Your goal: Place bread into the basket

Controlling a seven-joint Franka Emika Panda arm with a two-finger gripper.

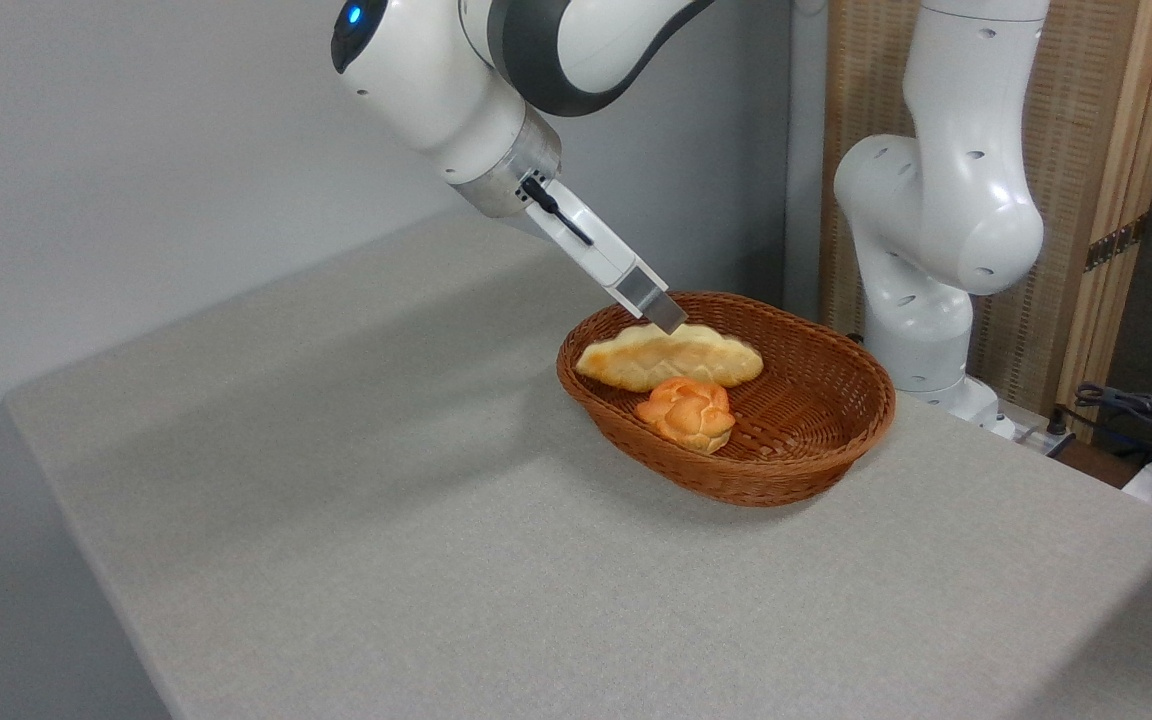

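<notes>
We see the bread (669, 357) lying inside the basket (816, 400), along its far-left side, just behind a small round orange bun (688, 412) that sits in the basket too; the basket rests on the grey worktop (356, 500). The tool (668, 318) reaches in at a slant and its tip meets the loaf's upper edge; only one finger shows from this side, so we cannot tell whether it is clamped on the loaf or parted. We judge the placing step all but finished; the next move calls for a straight lift away along the arm's slant, without dragging the loaf or catching the wicker rim.
</notes>
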